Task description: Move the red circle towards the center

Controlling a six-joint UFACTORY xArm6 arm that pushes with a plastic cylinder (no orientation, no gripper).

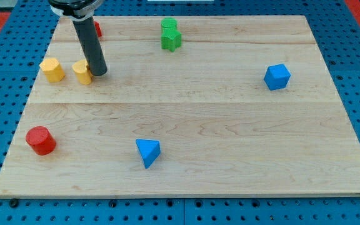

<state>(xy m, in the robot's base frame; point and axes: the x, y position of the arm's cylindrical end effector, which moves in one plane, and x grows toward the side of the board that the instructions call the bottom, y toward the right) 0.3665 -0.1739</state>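
Observation:
The red circle (40, 140) is a short red cylinder near the board's lower left corner. My tip (99, 74) is at the upper left of the board, touching the right side of a small yellow block (82, 72), far above the red circle. The rod rises from the tip toward the view's top left. A second red block (96, 29) is partly hidden behind the rod near the top edge.
A yellow hexagon-like block (52, 69) sits left of the small yellow one. Two green blocks (170, 34) stand together at the top centre. A blue cube (277, 77) is at the right. A blue triangle (148, 152) lies at the bottom centre. The wooden board (199, 119) ends in blue pegboard.

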